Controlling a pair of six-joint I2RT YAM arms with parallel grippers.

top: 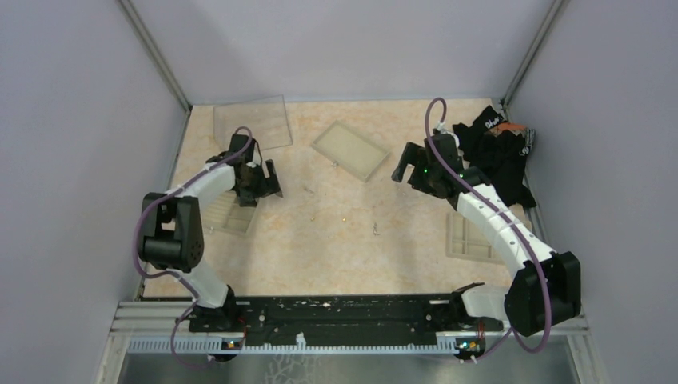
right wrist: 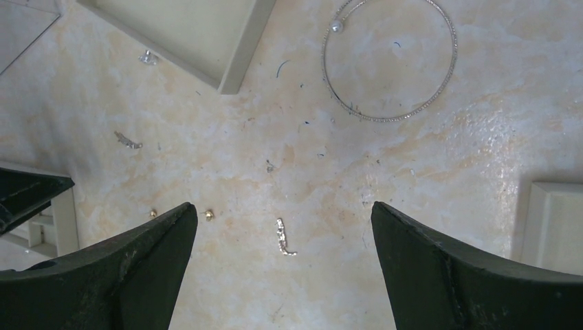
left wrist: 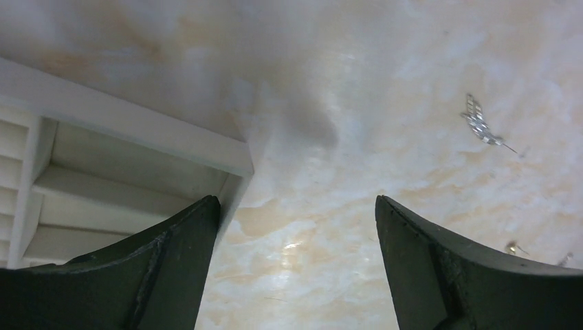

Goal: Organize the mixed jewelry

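Observation:
In the right wrist view a thin silvery loop [right wrist: 395,119] with a pearl end lies flat on the table, beyond my right gripper [right wrist: 282,206]. That gripper is open and empty. A small bent silver piece [right wrist: 283,238] lies between its fingers, with two tiny gold studs [right wrist: 209,215] by the left finger. Another silver piece [right wrist: 128,141] lies further left. My left gripper [left wrist: 297,199] is open and empty at the right edge of a compartmented tray. A leaf-shaped silver piece [left wrist: 481,124] lies ahead of it to the right. In the top view the left gripper [top: 270,182] hovers at that tray's edge and the right gripper [top: 402,170] mid-table.
A beige tray [top: 350,150] lies at centre back, with a clear lid [top: 252,122] at back left. A compartmented tray [top: 236,216] sits under the left arm and another [top: 472,238] under the right arm. A black cloth heap [top: 500,152] fills the back right corner. Walls enclose three sides.

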